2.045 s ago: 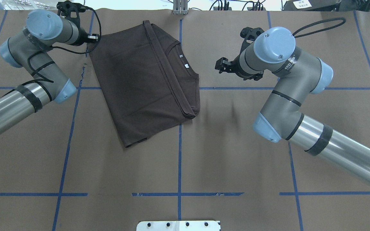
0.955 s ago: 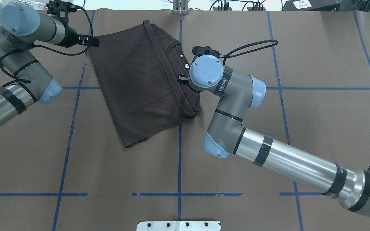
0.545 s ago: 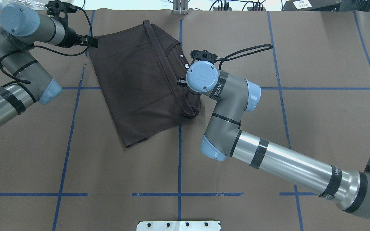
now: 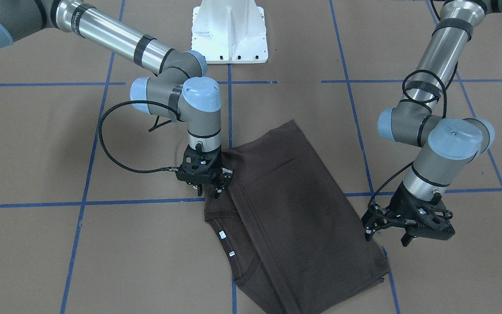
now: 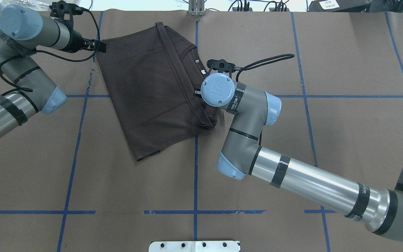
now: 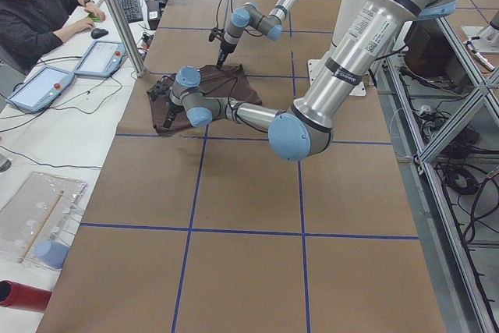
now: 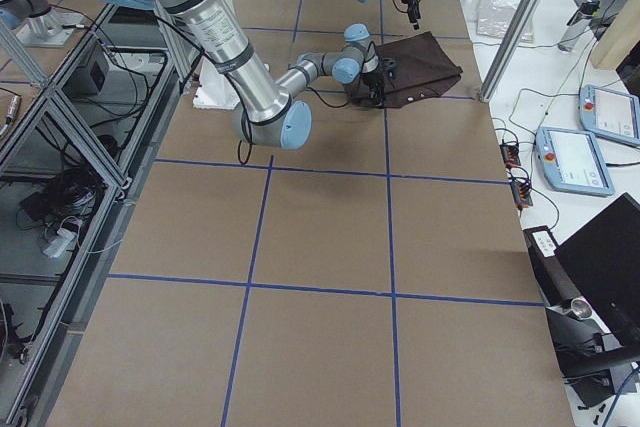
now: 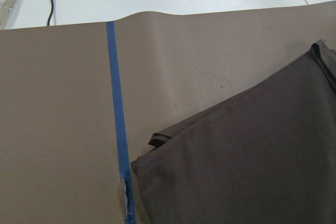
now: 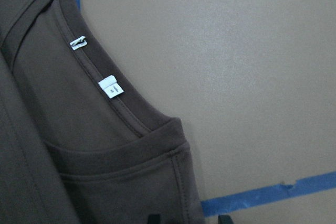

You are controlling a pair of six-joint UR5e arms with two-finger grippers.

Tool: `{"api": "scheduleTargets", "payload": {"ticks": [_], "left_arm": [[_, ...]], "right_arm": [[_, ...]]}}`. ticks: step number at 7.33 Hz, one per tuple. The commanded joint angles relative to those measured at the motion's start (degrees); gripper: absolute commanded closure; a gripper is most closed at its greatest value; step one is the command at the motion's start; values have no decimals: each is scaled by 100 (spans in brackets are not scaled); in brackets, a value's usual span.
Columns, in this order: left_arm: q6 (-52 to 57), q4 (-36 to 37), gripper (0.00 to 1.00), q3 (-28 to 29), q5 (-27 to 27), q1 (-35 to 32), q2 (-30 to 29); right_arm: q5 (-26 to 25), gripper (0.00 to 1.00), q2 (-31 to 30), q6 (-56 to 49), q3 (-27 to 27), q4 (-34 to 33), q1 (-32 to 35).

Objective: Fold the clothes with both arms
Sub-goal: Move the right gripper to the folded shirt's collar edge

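The dark brown T-shirt lies folded on the table, collar and white neck tags toward the right arm. In the front-facing view it lies at the centre bottom. My right gripper is open and low at the shirt's shoulder edge. Its fingertips straddle that edge in the right wrist view. My left gripper is open and empty, just above the shirt's far corner. In the overhead view it sits at that corner.
The white base block stands at the robot's side of the table. Blue tape lines cross the brown table cover. The table's far edge runs just beyond the shirt. An operator sits past it with tablets.
My right arm has swung in from the right of the shirt and come down onto its shoulder edge. My left gripper has shifted slightly left and stayed at the far corner.
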Motion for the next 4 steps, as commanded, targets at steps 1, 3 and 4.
{"api": "scheduleTargets", "payload": {"ticks": [1, 3, 4], "left_arm": [[3, 0, 0, -6, 0, 0, 4], [3, 0, 0, -59, 0, 0, 48], [-40, 9, 0, -163, 0, 0, 83]], "right_arm": [[-4, 92, 5, 62, -5, 0, -5], [-4, 100, 66, 465, -5, -9, -5], [-4, 100, 119, 466, 4, -44, -5]]}}
